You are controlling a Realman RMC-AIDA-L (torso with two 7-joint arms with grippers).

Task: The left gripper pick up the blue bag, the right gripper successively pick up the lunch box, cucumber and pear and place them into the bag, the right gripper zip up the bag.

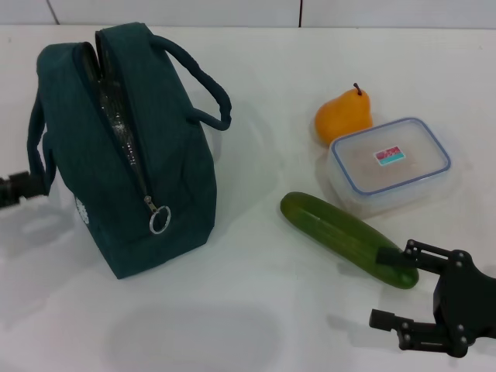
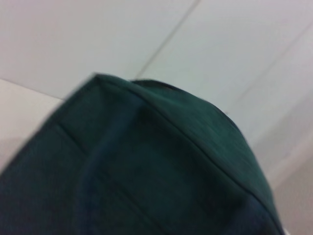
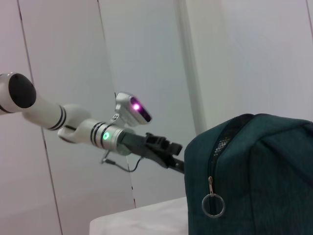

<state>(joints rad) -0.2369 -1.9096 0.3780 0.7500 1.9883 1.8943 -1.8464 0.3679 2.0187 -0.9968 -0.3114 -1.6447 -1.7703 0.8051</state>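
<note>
The blue bag [image 1: 132, 147] stands on the white table at the left. Its top zipper is partly open, showing silver lining, and the ring pull [image 1: 160, 221] hangs at the near end. My left gripper [image 1: 15, 188] sits at the bag's far-left side, against one loop handle [image 1: 35, 151]. Its wrist view shows the bag's fabric [image 2: 146, 171] with white wall above. At the right lie the pear [image 1: 343, 115], the lunch box [image 1: 390, 161] and the cucumber [image 1: 349, 239]. My right gripper [image 1: 395, 285] is open and empty just past the cucumber's near end. The right wrist view shows the bag [image 3: 249, 176].
The second handle [image 1: 209, 89] arches out on the bag's right side. Bare white table [image 1: 256, 310] lies between the bag and the food items. In the right wrist view the left arm [image 3: 98, 134] reaches in behind the bag.
</note>
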